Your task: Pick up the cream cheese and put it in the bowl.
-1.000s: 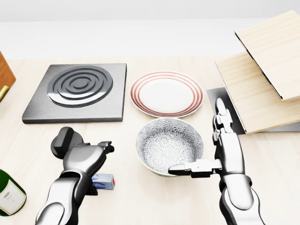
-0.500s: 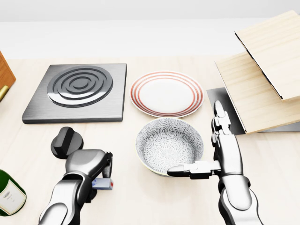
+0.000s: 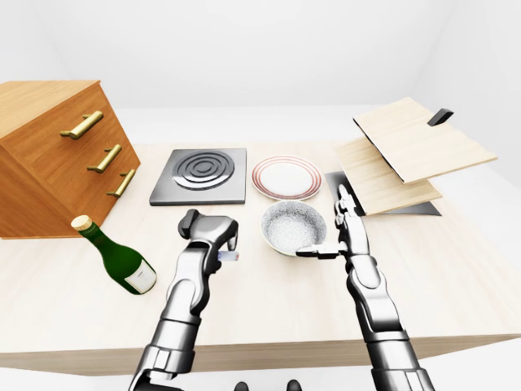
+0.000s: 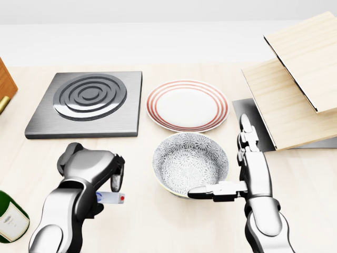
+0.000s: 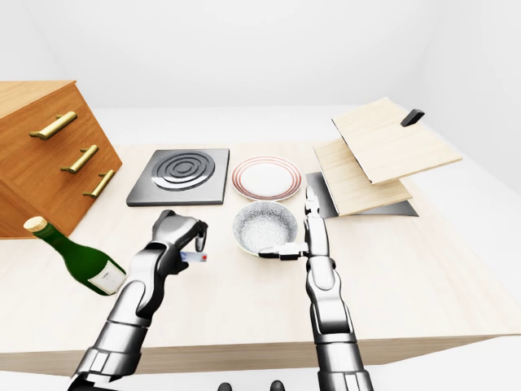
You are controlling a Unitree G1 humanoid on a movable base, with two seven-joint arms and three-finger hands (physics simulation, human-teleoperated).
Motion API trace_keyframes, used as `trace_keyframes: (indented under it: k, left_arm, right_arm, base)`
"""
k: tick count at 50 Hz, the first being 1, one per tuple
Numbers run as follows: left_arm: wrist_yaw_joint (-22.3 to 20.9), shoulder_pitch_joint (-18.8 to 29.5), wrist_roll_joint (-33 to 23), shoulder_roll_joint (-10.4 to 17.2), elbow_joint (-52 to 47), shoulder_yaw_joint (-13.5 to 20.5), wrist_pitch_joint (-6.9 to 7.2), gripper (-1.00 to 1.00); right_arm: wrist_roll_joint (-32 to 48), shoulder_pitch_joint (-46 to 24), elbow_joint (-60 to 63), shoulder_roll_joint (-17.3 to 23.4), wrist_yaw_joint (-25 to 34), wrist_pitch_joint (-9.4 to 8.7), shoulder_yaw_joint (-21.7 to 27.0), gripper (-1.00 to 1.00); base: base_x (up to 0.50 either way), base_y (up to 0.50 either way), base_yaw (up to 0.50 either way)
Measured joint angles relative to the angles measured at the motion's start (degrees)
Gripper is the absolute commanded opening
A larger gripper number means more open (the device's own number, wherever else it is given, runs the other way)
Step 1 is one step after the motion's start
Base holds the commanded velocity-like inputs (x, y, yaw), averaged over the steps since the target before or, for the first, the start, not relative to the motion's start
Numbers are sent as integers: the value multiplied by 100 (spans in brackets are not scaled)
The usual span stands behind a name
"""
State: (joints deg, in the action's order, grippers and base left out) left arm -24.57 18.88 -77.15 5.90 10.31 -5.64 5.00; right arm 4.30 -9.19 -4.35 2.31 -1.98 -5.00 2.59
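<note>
The cream cheese (image 4: 110, 198) is a small white and blue box with a red end. It sits under my left hand (image 4: 113, 184), left of the bowl. The hand's fingers (image 4: 117, 178) curl down over the box and grip its top, holding it just above the table; the thumb is hidden. The box also shows in the left-eye view (image 3: 229, 257). The patterned grey bowl (image 4: 190, 158) stands empty in the middle. My right hand (image 4: 239, 168) is open at the bowl's right rim, fingers straight up the view and thumb pointing left under the rim.
A red-rimmed plate (image 4: 187, 105) lies above the bowl and a grey stove plate (image 4: 87, 103) at upper left. A green bottle (image 3: 114, 252) lies at the left below a wooden drawer cabinet (image 3: 49, 155). Stacked wooden boards (image 4: 295, 89) stand at the right.
My left hand has closed over the cream cheese and risen a little, and the box has shifted slightly left and up. The right hand has stayed by the bowl.
</note>
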Motion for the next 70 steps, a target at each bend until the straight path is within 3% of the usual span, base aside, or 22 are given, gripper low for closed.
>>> trace_keyframes:
  k: [18,40,50,70]
  left_arm:
    - [-1304,421,-466,-233,-1434,11,0,-100]
    - [-1504,972,-726,-748,-1856,-219,0,-100]
    - [-1317,1311,-861,-1129,-1535,-408,0,-100]
    - [2,2242,-529,-1695,462,-585,0,-100]
  right_arm:
    - [-23,7,63,3,2,0,9,100]
    - [-66,51,141,-4,22,0,13,100]
    - [-145,125,242,17,75,0,65,100]
    - [-223,133,101,41,91,0,109,100]
  base:
    - [0,0,0]
    - [0,0,0]
    - [0,0,0]
    - [0,0,0]
